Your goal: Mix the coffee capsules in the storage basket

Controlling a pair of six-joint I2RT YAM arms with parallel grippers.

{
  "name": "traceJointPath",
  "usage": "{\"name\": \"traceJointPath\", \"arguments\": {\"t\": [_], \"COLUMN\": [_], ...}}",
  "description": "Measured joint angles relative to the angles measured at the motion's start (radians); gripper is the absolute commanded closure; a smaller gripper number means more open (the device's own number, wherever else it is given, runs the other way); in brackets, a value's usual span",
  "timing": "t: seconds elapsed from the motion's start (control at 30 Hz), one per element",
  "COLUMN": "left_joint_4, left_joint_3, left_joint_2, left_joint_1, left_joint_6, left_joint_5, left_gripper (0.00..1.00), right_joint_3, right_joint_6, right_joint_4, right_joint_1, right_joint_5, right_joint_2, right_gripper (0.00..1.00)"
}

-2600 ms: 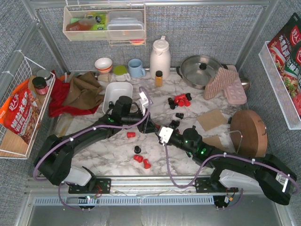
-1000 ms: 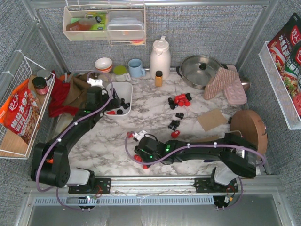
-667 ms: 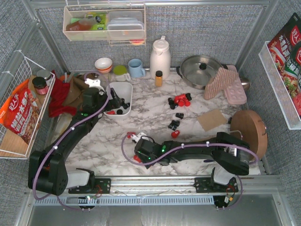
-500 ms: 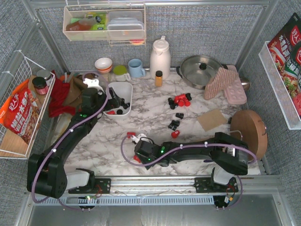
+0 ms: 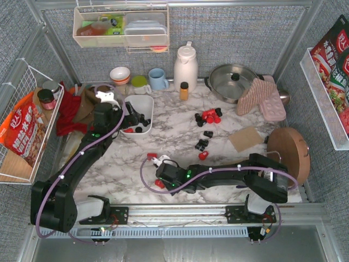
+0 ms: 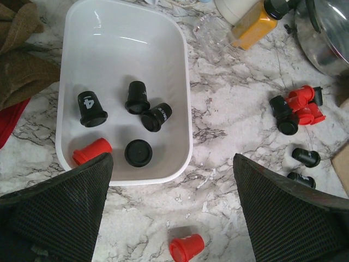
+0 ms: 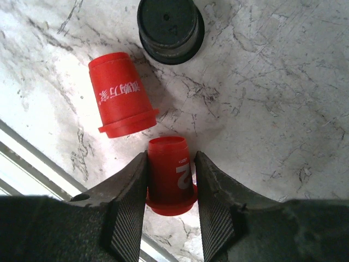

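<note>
The white storage basket [image 6: 182, 82] holds several black coffee capsules [image 6: 137, 97] and a red one [image 6: 91, 150]. My left gripper [image 6: 172, 161] hovers open over the basket's near rim [image 5: 139, 112], with nothing between its fingers. Below it on the marble lies a red capsule [image 6: 185, 248]. Near the table's front, my right gripper [image 7: 170, 155] is shut on a red capsule [image 7: 169, 180] marked "2" that lies on its side. Another red capsule [image 7: 121, 93] and a black one [image 7: 170, 27] sit just beyond it. More red and black capsules [image 5: 207, 115] are scattered mid-table.
An amber bottle [image 5: 184, 90], a white jug [image 5: 185, 65], a steel pot [image 5: 232, 81] and an oven mitt [image 5: 256, 95] stand at the back. Brown and red cloths [image 5: 82, 106] lie left of the basket. The table's metal front edge [image 7: 32, 158] is close to the right gripper.
The right gripper's fingers have closed in on the red capsule near the front edge. The left gripper has opened wider and moved over to the basket.
</note>
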Motion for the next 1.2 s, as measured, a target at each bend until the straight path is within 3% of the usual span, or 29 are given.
{"name": "traceJointPath", "arguments": {"t": [0.27, 0.53, 0.83, 1.03, 1.2], "left_joint_4": [0.045, 0.097, 0.134, 0.132, 0.124], "left_joint_3": [-0.021, -0.005, 0.0, 0.009, 0.033], "left_joint_2": [-0.003, 0.051, 0.091, 0.108, 0.15], "left_joint_1": [0.0, -0.011, -0.063, -0.185, -0.23], "left_joint_6": [-0.017, -0.038, -0.036, 0.025, 0.064], "left_joint_5": [0.074, 0.287, 0.401, 0.434, 0.495], "left_gripper": [0.01, 0.01, 0.01, 0.21, 0.29], "right_joint_3": [-0.096, -0.3, -0.414, -0.513, -0.538], "right_joint_6": [-0.168, -0.582, -0.792, -0.882, -0.913], "right_joint_4": [0.074, 0.401, 0.747, 0.908, 0.98], "right_joint_1": [-0.005, -0.107, -0.283, -0.308, -0.322], "right_joint_5": [-0.043, -0.097, -0.258, -0.306, -0.301], "right_joint_2": [-0.119, -0.394, -0.49, -0.487, -0.486], "right_gripper": [0.61, 0.61, 0.61, 0.61, 0.61]}}
